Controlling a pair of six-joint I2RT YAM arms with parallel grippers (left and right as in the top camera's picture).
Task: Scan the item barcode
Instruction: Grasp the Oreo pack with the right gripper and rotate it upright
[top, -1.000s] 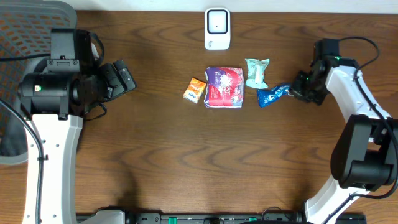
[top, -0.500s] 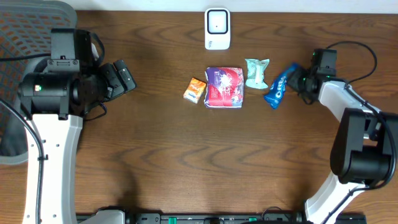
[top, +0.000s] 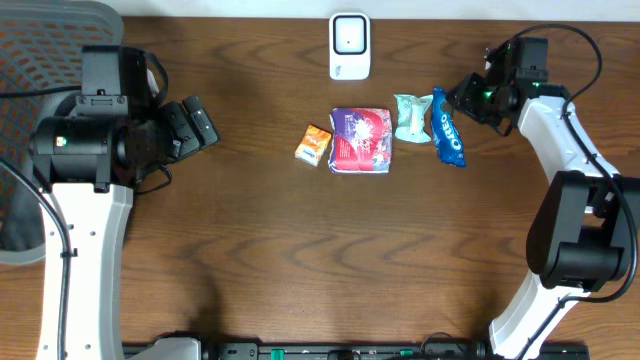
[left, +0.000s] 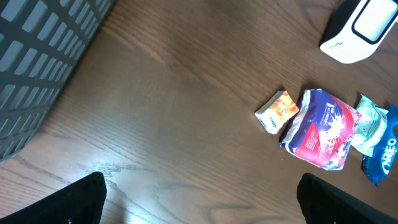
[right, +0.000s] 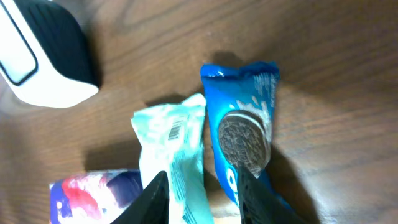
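Black fingers of the right gripper (right: 202, 190) stand apart and clamp nothing. The blue Oreo pack (right: 244, 127) lies flat on the wooden table (top: 300, 250) beneath them, cookie picture up, with one fingertip (right: 254, 186) over its near end. From overhead, this gripper sits at 2 o'clock on the table, at the pack's 1 o'clock end. Against the pack's 9 o'clock side lies a mint-green packet (top: 411, 116). A purple-and-red pouch (top: 361, 140) and a small orange box (top: 314, 143) follow in a row toward 9 o'clock. The white scanner (top: 349, 46) stands at 12 o'clock, apart from the row. The left gripper (left: 202, 205) hangs at 9 o'clock, jaws spread wide and empty, well apart from the items. A slotted plastic basket shows at 10 o'clock.
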